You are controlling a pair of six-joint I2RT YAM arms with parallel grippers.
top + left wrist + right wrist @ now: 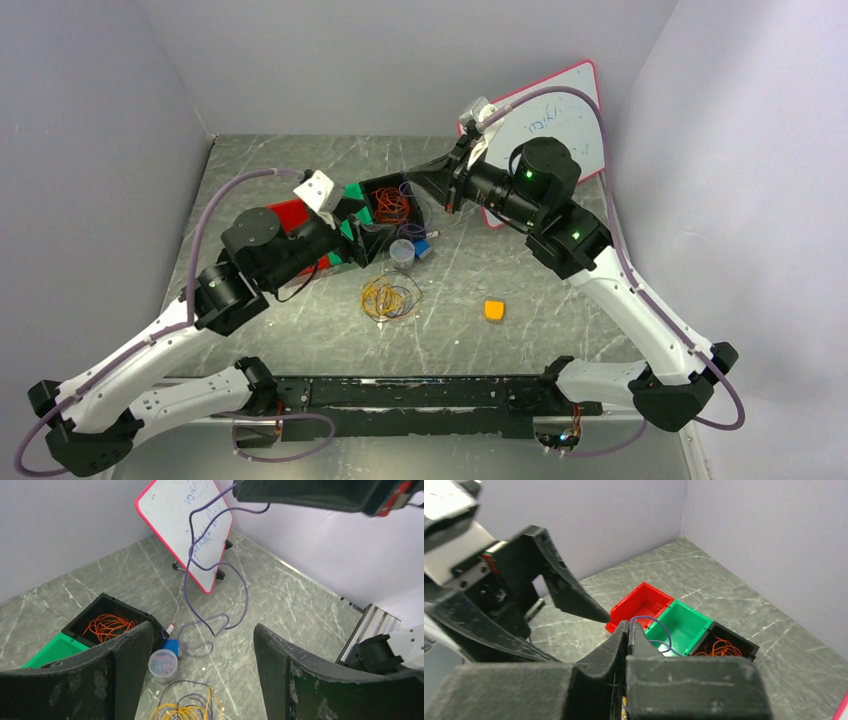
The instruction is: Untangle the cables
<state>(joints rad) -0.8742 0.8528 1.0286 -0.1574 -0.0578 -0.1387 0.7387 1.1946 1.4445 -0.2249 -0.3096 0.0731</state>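
One purple cable [189, 555] dangles, pinched in the closed right gripper [628, 630].

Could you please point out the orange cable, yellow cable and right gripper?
orange cable [391, 205]: top view, middle of the coil.
yellow cable [378, 297]: top view, middle of the loops.
right gripper [628, 631]: right wrist view, between the closed fingertips.

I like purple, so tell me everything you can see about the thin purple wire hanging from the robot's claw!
The thin purple wire is long, bendy and smooth-looking. Its top is pinched in the shut right claw, up in the air. From there it hangs down in wavy curves and one big loose loop, and its low end curls above the grey marble table.
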